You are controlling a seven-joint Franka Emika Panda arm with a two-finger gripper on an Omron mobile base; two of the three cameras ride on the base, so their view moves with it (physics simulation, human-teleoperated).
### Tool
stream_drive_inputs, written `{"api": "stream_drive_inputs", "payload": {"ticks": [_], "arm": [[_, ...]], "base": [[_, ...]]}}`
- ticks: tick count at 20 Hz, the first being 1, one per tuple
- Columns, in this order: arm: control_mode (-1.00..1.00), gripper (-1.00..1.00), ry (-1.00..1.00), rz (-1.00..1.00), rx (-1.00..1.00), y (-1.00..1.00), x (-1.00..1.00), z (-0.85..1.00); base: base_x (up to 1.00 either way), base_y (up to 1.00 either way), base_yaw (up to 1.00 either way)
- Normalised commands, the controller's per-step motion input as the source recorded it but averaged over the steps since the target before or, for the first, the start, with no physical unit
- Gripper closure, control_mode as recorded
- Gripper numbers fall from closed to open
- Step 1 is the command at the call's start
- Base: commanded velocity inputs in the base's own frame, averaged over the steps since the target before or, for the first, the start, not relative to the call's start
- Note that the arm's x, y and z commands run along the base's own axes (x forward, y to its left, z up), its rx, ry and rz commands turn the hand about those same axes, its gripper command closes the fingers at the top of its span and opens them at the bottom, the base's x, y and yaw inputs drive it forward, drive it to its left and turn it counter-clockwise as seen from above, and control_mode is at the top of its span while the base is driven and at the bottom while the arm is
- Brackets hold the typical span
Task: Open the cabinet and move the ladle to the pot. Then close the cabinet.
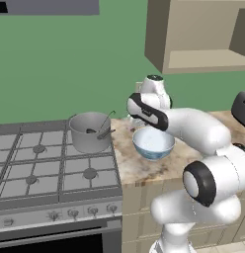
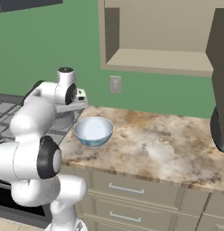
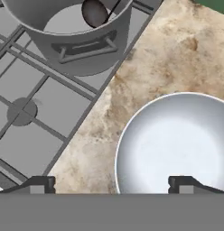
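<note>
Wide apart, empty jaws above bowl (image 3: 177, 144) beside pot (image 3: 73, 40).

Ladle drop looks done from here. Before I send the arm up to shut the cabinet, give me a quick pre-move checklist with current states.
1. Ladle in the pot: ok, scoop inside, handle over the rim.
2. Pincer empty and open: ok, tips spread, nothing between.
3. Pot seated on the stove: ok.
4. Cabinet closed: not ok, shelf exposed.
5. Cabinet door handle located: cannot tell.
6. Bowl beneath the pincer: ok, rise straight up.
</note>
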Motion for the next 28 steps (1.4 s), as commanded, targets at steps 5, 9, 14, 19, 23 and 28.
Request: {"api": "stream_drive_inputs", "payload": {"ticks": [5, 9, 14, 19, 23, 28], "arm": [[-1.0, -1.0, -0.08, -0.29, 0.05, -0.58, -0.88, 0.02], [-1.0, -1.0, -0.04, -0.26, 0.02, -0.39, -0.57, 0.08], [-1.0, -1.0, 0.0, -0.14, 0.0, -0.13, -0.17, 0.07], [-1.0, -1.0, 0.0, 0.0, 0.0, 0.0, -0.07, 0.08], [-1.0, -1.0, 0.0, 0.0, 0.0, 0.0, 0.0, 0.0], [-1.0, -1.0, 0.0, 0.0, 0.0, 0.0, 0.0, 0.0]], "base": [[0.0, 0.0, 0.0], [0.0, 0.0, 0.0], [0.0, 0.0, 0.0], [0.0, 0.0, 0.0], [0.0, 0.0, 0.0], [0.0, 0.0, 0.0]]}}
